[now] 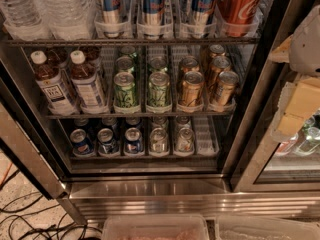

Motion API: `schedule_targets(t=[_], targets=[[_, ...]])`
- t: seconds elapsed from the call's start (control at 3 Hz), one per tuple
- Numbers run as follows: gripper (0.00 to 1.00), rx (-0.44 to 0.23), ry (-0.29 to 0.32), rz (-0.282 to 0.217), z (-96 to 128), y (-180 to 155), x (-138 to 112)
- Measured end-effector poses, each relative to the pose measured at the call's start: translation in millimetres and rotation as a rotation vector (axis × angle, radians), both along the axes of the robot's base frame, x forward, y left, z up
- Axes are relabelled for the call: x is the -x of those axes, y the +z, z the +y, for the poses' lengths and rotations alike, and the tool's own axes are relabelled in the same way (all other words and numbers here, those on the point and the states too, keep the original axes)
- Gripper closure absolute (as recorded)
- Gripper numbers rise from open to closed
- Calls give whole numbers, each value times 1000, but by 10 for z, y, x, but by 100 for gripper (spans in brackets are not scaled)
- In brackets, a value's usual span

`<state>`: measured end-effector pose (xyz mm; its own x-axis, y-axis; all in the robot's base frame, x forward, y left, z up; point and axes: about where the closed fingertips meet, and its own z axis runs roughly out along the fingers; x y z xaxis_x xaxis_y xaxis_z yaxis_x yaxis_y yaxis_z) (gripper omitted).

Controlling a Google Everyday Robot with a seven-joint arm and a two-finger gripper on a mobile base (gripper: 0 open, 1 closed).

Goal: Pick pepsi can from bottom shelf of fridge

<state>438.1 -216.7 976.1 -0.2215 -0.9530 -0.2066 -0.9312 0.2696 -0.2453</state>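
Hovering at the right edge of frame, hand (300, 101) outside the fridge (150, 189); fingers spread wide.
Pepsi can (133, 140) sits lower left on the wire bottom shelf (205, 134) in a clear plastic lane, just beside the silver cans (158, 140). Risks: slick round metal slipping, or a neighbouring can getting knocked or grabbed instead.

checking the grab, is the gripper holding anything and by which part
Nothing visibly held: the gripper sits at the right edge, apart from the pepsi cans on the bottom shelf.
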Motion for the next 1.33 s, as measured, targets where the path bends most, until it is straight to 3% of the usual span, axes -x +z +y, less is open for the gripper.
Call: schedule_targets(t=[0.33, 0.67, 1.0, 1.33], targets=[[0, 0, 0, 0, 0, 0, 0], [0, -5, -15, -47, 136, 179, -31], [0, -15, -39, -61, 322, -19, -80], [0, -82, -25, -20, 541, -680, -21]])
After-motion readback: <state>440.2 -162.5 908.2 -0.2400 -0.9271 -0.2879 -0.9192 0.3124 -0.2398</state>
